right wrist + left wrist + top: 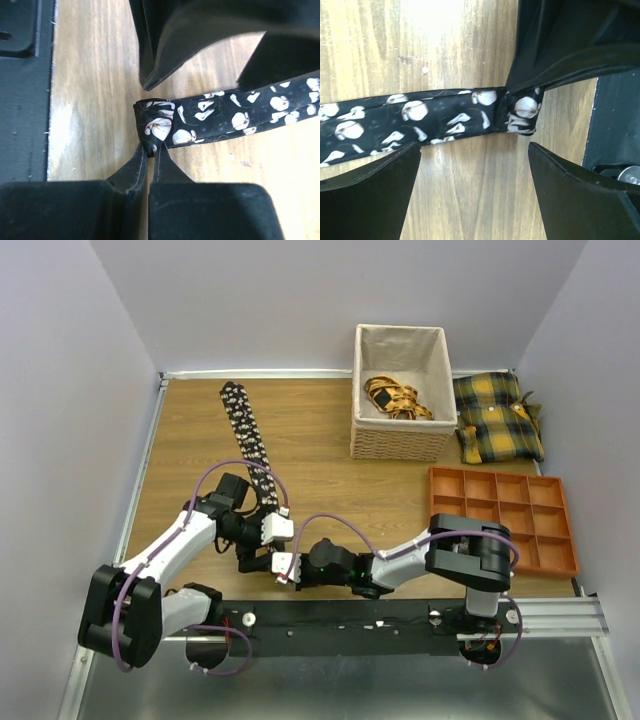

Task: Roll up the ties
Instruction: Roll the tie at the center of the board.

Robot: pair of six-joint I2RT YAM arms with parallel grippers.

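One black flower-dotted fabric tie (245,440) reaches toward the wooden table's (330,490) near edge — my right hand (151,150) pinches its folded end, likely anchoring the roll; left hand (474,147) gapes wide.

The tie (248,440) is black with white flowers; the cushions (497,418) are yellow-and-black plaid; the tray (495,473) is orange; the table (330,480) is brown wood.

Basket (398,445) far right, tray (495,472) near right

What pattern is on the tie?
The tie is black with small white, pink-tinged flowers; clearest in the left wrist view.
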